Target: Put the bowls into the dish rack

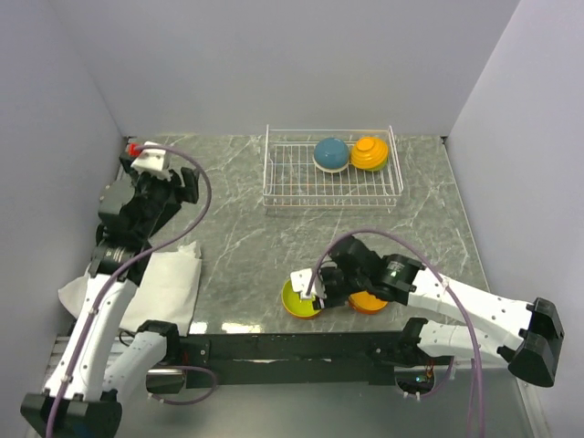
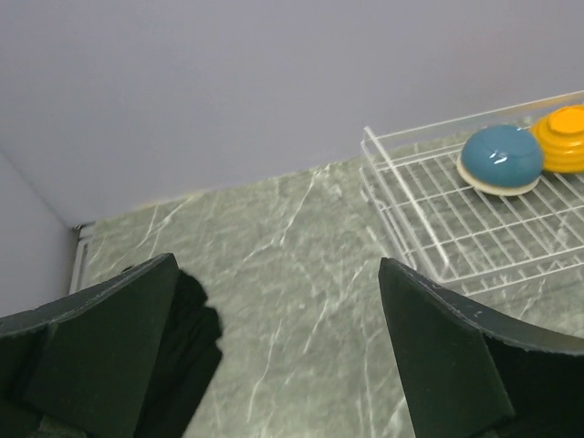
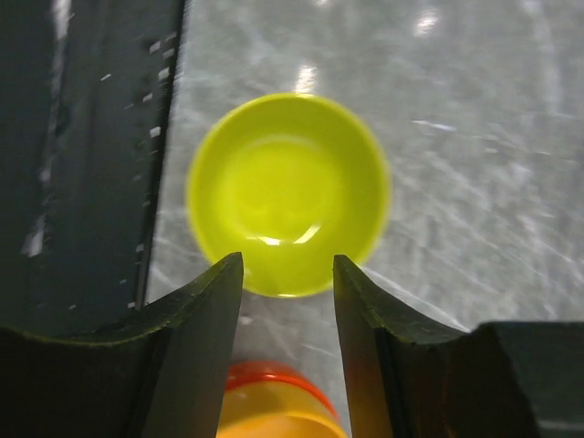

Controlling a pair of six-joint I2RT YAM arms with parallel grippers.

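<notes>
Dish rack at table's far edge, teal-blue bowl and orange bowl overturned inside (to drain, probably). Left gripper idle, spread wide, empty. Right gripper parted, straddling near rim of lime green bowl, grasping nothing; second orange bowl just beside.

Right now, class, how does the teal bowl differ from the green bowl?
The teal bowl lies in the rack; the green bowl sits on the table. The teal bowl is dome up; the green bowl is open side up. The right gripper is close over the green bowl, not the teal bowl. Both are round, of like size.
</notes>
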